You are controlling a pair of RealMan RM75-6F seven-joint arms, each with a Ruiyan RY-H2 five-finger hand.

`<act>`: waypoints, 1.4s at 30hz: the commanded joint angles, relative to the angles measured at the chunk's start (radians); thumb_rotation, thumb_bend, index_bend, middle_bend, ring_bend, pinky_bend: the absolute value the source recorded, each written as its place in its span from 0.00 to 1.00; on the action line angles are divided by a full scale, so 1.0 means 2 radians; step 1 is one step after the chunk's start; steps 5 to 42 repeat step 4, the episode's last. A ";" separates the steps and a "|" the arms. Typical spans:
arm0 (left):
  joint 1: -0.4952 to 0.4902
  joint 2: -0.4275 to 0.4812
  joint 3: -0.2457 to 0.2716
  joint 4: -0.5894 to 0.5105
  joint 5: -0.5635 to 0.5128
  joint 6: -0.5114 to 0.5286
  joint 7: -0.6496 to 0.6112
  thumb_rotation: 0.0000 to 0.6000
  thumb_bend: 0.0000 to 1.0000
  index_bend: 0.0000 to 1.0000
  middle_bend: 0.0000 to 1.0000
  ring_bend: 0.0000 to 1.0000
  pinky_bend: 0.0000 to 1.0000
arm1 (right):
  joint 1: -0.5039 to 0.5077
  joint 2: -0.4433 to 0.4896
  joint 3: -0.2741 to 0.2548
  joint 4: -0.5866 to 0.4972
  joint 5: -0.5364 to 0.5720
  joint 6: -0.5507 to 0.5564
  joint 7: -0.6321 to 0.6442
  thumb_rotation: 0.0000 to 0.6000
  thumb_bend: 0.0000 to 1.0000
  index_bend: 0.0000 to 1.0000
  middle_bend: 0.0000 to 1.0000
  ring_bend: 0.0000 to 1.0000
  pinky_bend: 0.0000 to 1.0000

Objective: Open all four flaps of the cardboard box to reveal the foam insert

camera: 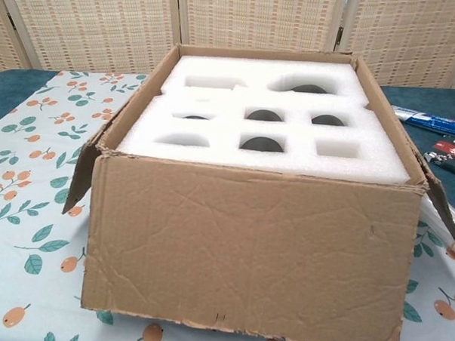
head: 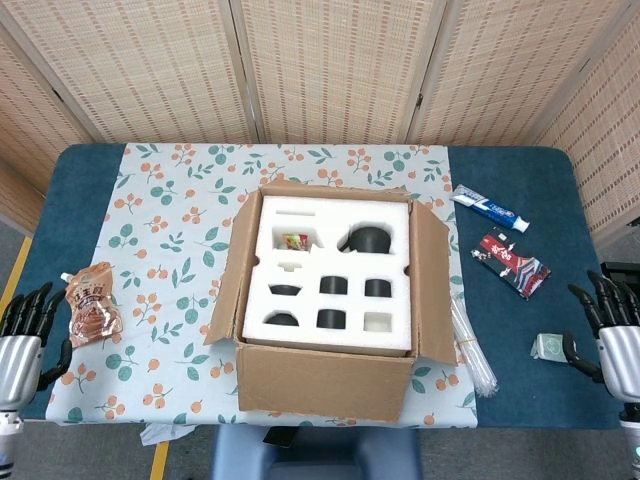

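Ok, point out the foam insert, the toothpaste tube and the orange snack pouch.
foam insert [head: 385, 220], head view, bare top surface at its far right corner.
toothpaste tube [head: 490, 208], head view, middle of the tube.
orange snack pouch [head: 92, 305], head view, centre of the pouch.

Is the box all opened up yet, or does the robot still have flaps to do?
It looks done. The cardboard box is open on top and the white foam insert shows fully, with its cut-out pockets. The left flap and right flap hang outward. Nothing is in hand: the left hand and right hand sit at the table's near corners, apart from the box, holding nothing. Nothing seems left to open.
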 commanded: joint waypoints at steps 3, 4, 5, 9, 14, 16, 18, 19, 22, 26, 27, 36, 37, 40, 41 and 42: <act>0.008 -0.006 0.005 0.011 0.014 -0.010 -0.003 1.00 0.60 0.00 0.00 0.00 0.00 | -0.002 0.002 -0.004 -0.012 -0.004 -0.002 -0.001 0.78 0.59 0.12 0.00 0.00 0.00; 0.008 -0.006 0.004 0.012 0.015 -0.013 -0.001 1.00 0.60 0.00 0.00 0.00 0.00 | -0.002 0.003 -0.004 -0.012 -0.004 -0.002 0.000 0.78 0.59 0.12 0.00 0.00 0.00; 0.008 -0.006 0.004 0.012 0.015 -0.013 -0.001 1.00 0.60 0.00 0.00 0.00 0.00 | -0.002 0.003 -0.004 -0.012 -0.004 -0.002 0.000 0.78 0.59 0.12 0.00 0.00 0.00; 0.008 -0.006 0.004 0.012 0.015 -0.013 -0.001 1.00 0.60 0.00 0.00 0.00 0.00 | -0.002 0.003 -0.004 -0.012 -0.004 -0.002 0.000 0.78 0.59 0.12 0.00 0.00 0.00; 0.008 -0.006 0.004 0.012 0.015 -0.013 -0.001 1.00 0.60 0.00 0.00 0.00 0.00 | -0.002 0.003 -0.004 -0.012 -0.004 -0.002 0.000 0.78 0.59 0.12 0.00 0.00 0.00; 0.008 -0.006 0.004 0.012 0.015 -0.013 -0.001 1.00 0.60 0.00 0.00 0.00 0.00 | -0.002 0.003 -0.004 -0.012 -0.004 -0.002 0.000 0.78 0.59 0.12 0.00 0.00 0.00; 0.008 -0.006 0.004 0.012 0.015 -0.013 -0.001 1.00 0.60 0.00 0.00 0.00 0.00 | -0.002 0.003 -0.004 -0.012 -0.004 -0.002 0.000 0.78 0.59 0.12 0.00 0.00 0.00; 0.008 -0.006 0.004 0.012 0.015 -0.013 -0.001 1.00 0.60 0.00 0.00 0.00 0.00 | -0.002 0.003 -0.004 -0.012 -0.004 -0.002 0.000 0.78 0.59 0.12 0.00 0.00 0.00; 0.008 -0.006 0.004 0.012 0.015 -0.013 -0.001 1.00 0.60 0.00 0.00 0.00 0.00 | -0.002 0.003 -0.004 -0.012 -0.004 -0.002 0.000 0.78 0.59 0.12 0.00 0.00 0.00; 0.008 -0.006 0.004 0.012 0.015 -0.013 -0.001 1.00 0.60 0.00 0.00 0.00 0.00 | -0.002 0.003 -0.004 -0.012 -0.004 -0.002 0.000 0.78 0.59 0.12 0.00 0.00 0.00; 0.008 -0.006 0.004 0.012 0.015 -0.013 -0.001 1.00 0.60 0.00 0.00 0.00 0.00 | -0.002 0.003 -0.004 -0.012 -0.004 -0.002 0.000 0.78 0.59 0.12 0.00 0.00 0.00; 0.008 -0.006 0.004 0.012 0.015 -0.013 -0.001 1.00 0.60 0.00 0.00 0.00 0.00 | -0.002 0.003 -0.004 -0.012 -0.004 -0.002 0.000 0.78 0.59 0.12 0.00 0.00 0.00; 0.008 -0.006 0.004 0.012 0.015 -0.013 -0.001 1.00 0.60 0.00 0.00 0.00 0.00 | -0.002 0.003 -0.004 -0.012 -0.004 -0.002 0.000 0.78 0.59 0.12 0.00 0.00 0.00; 0.008 -0.006 0.004 0.012 0.015 -0.013 -0.001 1.00 0.60 0.00 0.00 0.00 0.00 | -0.002 0.003 -0.004 -0.012 -0.004 -0.002 0.000 0.78 0.59 0.12 0.00 0.00 0.00; 0.008 -0.006 0.004 0.012 0.015 -0.013 -0.001 1.00 0.60 0.00 0.00 0.00 0.00 | -0.002 0.003 -0.004 -0.012 -0.004 -0.002 0.000 0.78 0.59 0.12 0.00 0.00 0.00; 0.008 -0.006 0.004 0.012 0.015 -0.013 -0.001 1.00 0.60 0.00 0.00 0.00 0.00 | -0.002 0.003 -0.004 -0.012 -0.004 -0.002 0.000 0.78 0.59 0.12 0.00 0.00 0.00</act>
